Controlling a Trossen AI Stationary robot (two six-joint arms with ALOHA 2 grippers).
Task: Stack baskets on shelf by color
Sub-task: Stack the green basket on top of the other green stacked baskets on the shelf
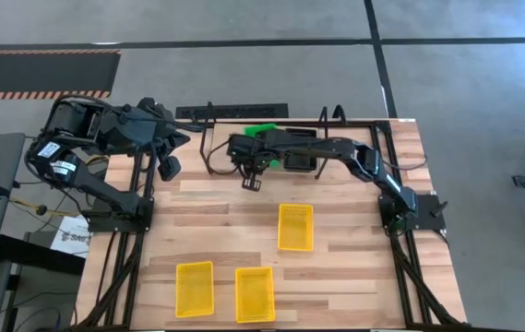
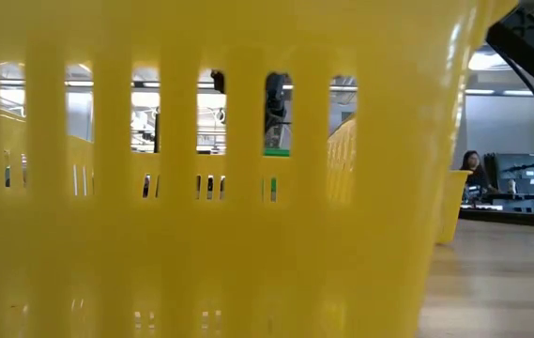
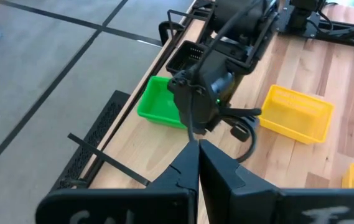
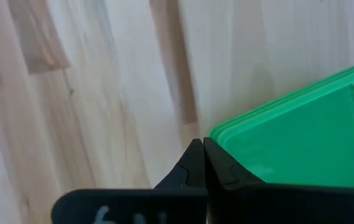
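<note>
The green basket (image 3: 157, 101) lies at the table's far side, inside the outline of the black tube shelf (image 1: 208, 152), with a black basket (image 3: 192, 56) to its right. Three yellow baskets (image 1: 295, 227) (image 1: 195, 288) (image 1: 255, 294) rest flat on the wood nearer the front. My right gripper (image 1: 251, 182) reaches across from the right and slants down, shut, its tips (image 4: 203, 152) at the green basket's corner. My left gripper (image 1: 170, 168) hangs raised at the far left, shut (image 3: 197, 158) on nothing. My right gripper's shut fingers come from above, slanting down, and stand at the corner of the green basket's rim (image 4: 226, 135). I cannot tell whether they touch it. The basket lies flat, not lifted.
One yellow basket's slotted wall (image 2: 201, 188) fills the low view, with another yellow basket (image 2: 450, 207) behind it. Bare wood (image 1: 216, 231) lies between the shelf and the yellow baskets. Black frame rails (image 1: 114, 258) run along both table sides. A person (image 2: 474, 169) sits in the room beyond.
</note>
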